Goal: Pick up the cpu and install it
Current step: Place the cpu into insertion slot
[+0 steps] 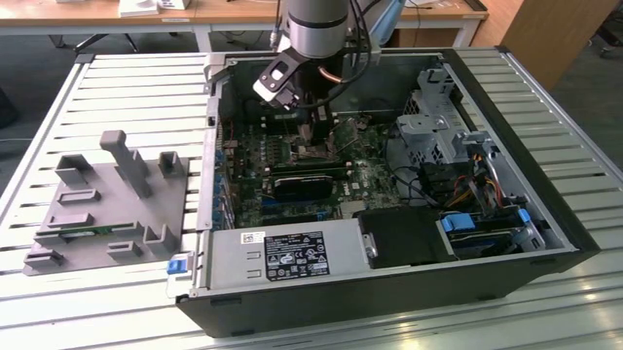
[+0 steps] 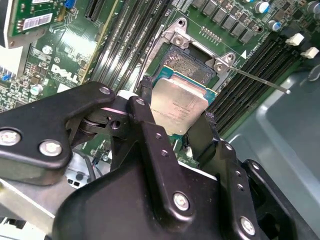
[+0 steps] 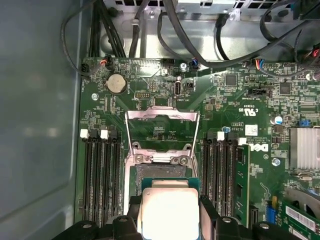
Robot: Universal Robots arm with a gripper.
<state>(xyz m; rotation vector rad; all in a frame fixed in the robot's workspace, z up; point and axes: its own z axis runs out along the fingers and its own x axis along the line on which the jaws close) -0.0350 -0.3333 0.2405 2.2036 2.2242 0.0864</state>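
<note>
Cpu [image 2: 179, 106] is the small silver square, and the gripper [image 2: 175, 111] has it pinched tight. Two black fingers [image 2: 142, 112] press on two opposite edges of the chip. I think it is held by the edges so that its flat top and its underside stay free and nothing gets squashed.

In both wrist views the cpu hangs flat, right over the near edge of the socket [image 3: 162, 172]. I cannot tell if it touches the socket yet. The socket sits near the middle of the green board [image 3: 225, 115], inside the open computer case [image 1: 559, 175].

The metal lid frame [image 3: 161, 120] of the socket stands up (like a little open door). That looks like why the hole is bare and ready for the chip. A thin metal lever [image 2: 260, 80] sticks out on each side, and I think both are swung out so the frame can lift.

Now the counting. I see one cpu, one socket, one lid frame, two levers and two fingers. Long black slots [image 3: 102, 175] lie in two groups, one group along each side of the socket. One round silver battery [image 3: 116, 84] sits nearer the board's far edge.
</note>
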